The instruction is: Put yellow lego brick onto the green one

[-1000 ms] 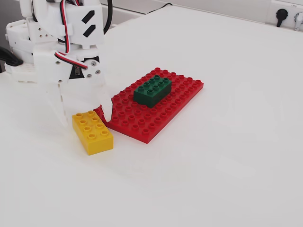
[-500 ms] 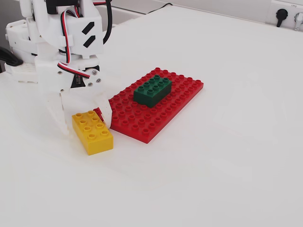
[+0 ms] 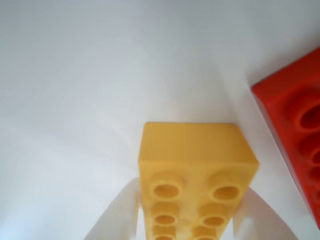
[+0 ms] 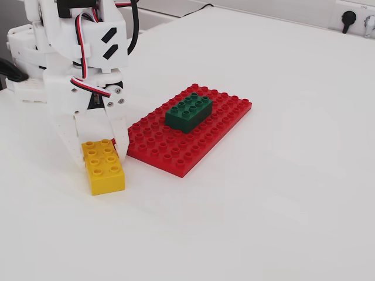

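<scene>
The yellow lego brick [image 4: 104, 167] lies on the white table just left of the red baseplate [image 4: 176, 153]. My gripper [image 4: 99, 150] is shut on the brick's rear end, one white finger on each long side. In the wrist view the brick [image 3: 197, 160] fills the lower middle, with the white fingers [image 3: 116, 217] flanking it at the bottom edge. The green one [image 4: 188, 111] sits studs-up on the far part of the baseplate, to the right of and beyond my gripper. A corner of the baseplate [image 3: 295, 115] shows at the right of the wrist view.
The arm's white body and base [image 4: 35, 64] stand at the left edge, with a red-and-black cable looping down. A wall socket [image 4: 350, 20] is at the top right. White table surface stretches to the right and front of the baseplate.
The fingers have closed on the yellow brick. The brick turned and slid left, away from the baseplate corner, and now lines up with the gripper.
</scene>
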`<action>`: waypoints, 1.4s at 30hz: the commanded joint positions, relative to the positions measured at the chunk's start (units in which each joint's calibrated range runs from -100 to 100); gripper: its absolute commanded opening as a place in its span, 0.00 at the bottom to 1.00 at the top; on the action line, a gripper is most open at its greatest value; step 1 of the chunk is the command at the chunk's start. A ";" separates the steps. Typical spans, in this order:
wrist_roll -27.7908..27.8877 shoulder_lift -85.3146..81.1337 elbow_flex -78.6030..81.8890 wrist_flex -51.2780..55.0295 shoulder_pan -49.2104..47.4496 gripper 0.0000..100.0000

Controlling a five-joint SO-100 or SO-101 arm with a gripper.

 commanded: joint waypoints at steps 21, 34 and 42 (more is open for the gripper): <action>-2.74 -7.98 -12.44 17.35 -3.73 0.12; -10.97 -20.47 -14.70 24.62 -17.88 0.12; -22.29 -23.99 -14.43 23.23 -25.40 0.12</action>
